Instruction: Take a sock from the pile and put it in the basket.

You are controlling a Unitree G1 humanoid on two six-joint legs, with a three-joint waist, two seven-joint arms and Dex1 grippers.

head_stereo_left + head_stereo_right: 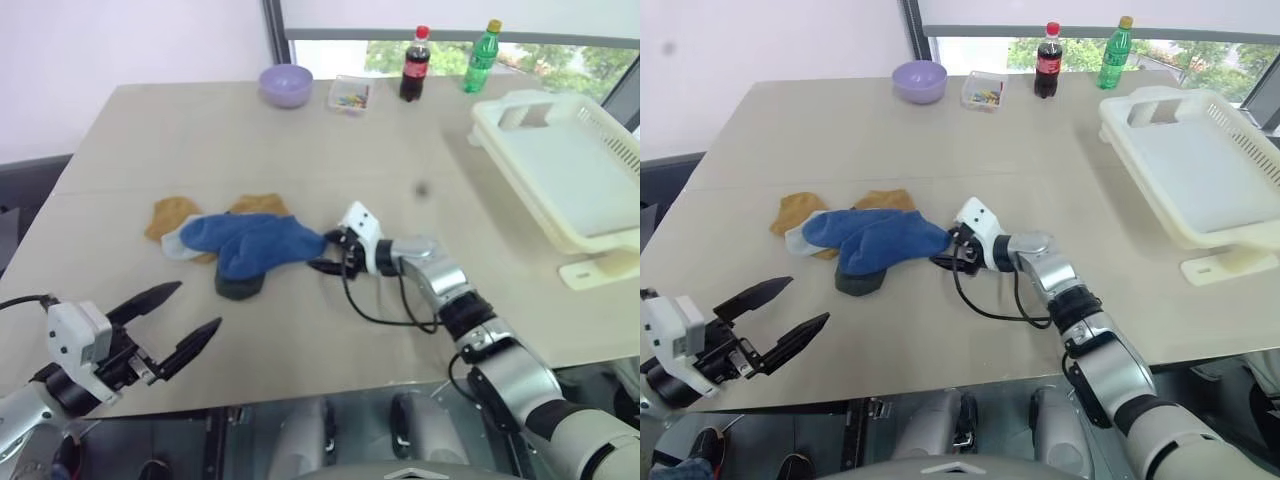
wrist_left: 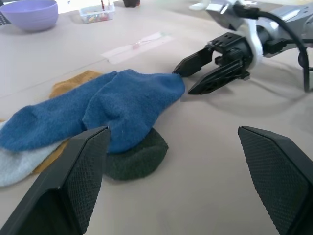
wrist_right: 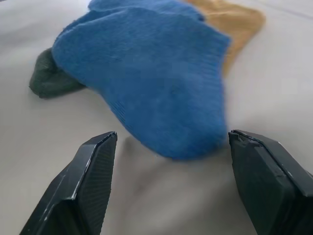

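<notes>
The pile (image 1: pixel 235 245) lies on the table's left-middle: two overlapping royal blue socks (image 1: pixel 255 245) on top, mustard socks (image 1: pixel 170 215) behind, a light grey one (image 1: pixel 175 248) at the left and a dark grey one (image 1: pixel 238 287) under the front. My right gripper (image 1: pixel 330 252) reaches in from the right, open, its fingertips (image 2: pixel 182 69) right at one blue sock's (image 3: pixel 156 73) near edge, with nothing gripped. My left gripper (image 1: pixel 198 305) hangs open over the table's front-left edge, apart from the pile. The white slotted basket (image 1: pixel 487 122) stands at the far right.
At the table's back stand a lilac bowl (image 1: pixel 286 84), a small clear box of coloured bits (image 1: pixel 349 95), a cola bottle (image 1: pixel 415 64) and a green bottle (image 1: pixel 480 56). Bare tabletop (image 1: pixel 420 150) lies between the pile and the basket. The basket overhangs the right edge.
</notes>
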